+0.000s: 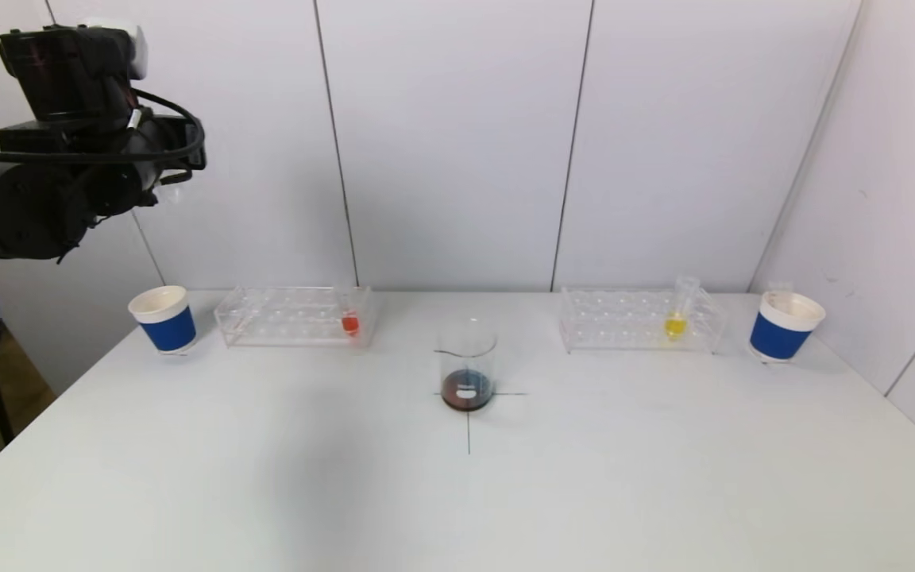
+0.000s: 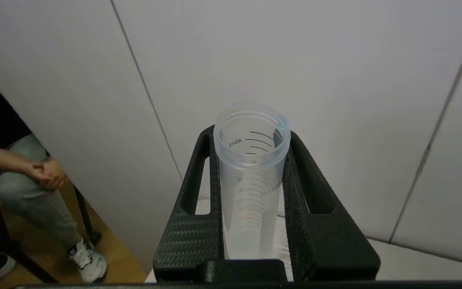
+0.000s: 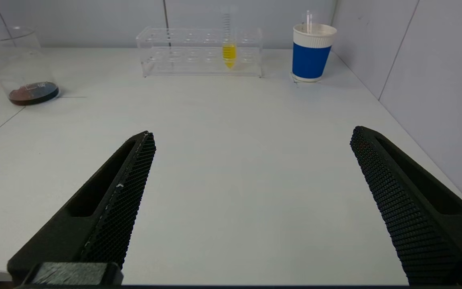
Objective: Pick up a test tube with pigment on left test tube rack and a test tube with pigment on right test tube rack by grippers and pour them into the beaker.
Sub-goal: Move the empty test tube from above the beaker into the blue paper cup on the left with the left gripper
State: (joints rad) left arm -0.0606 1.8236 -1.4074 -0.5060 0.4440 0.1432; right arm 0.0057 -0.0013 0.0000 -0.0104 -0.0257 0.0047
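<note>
My left gripper (image 2: 251, 138) is shut on a clear, graduated test tube (image 2: 251, 184) that looks empty, its open mouth pointing up. The left arm (image 1: 68, 159) is raised high at the far left, above the table's left edge. The left rack (image 1: 295, 315) holds a tube with red pigment (image 1: 350, 322). The right rack (image 1: 640, 320) holds a tube with yellow pigment (image 1: 676, 318). The glass beaker (image 1: 467, 365) stands at the table's centre with dark liquid in the bottom. My right gripper (image 3: 253, 132) is open and empty, low over the near right of the table, out of the head view.
A blue paper cup (image 1: 164, 319) stands left of the left rack, and another (image 1: 783, 326) stands right of the right rack with a thin rod in it. White walls close the back and right. A seated person (image 2: 26, 176) is beside the table's left edge.
</note>
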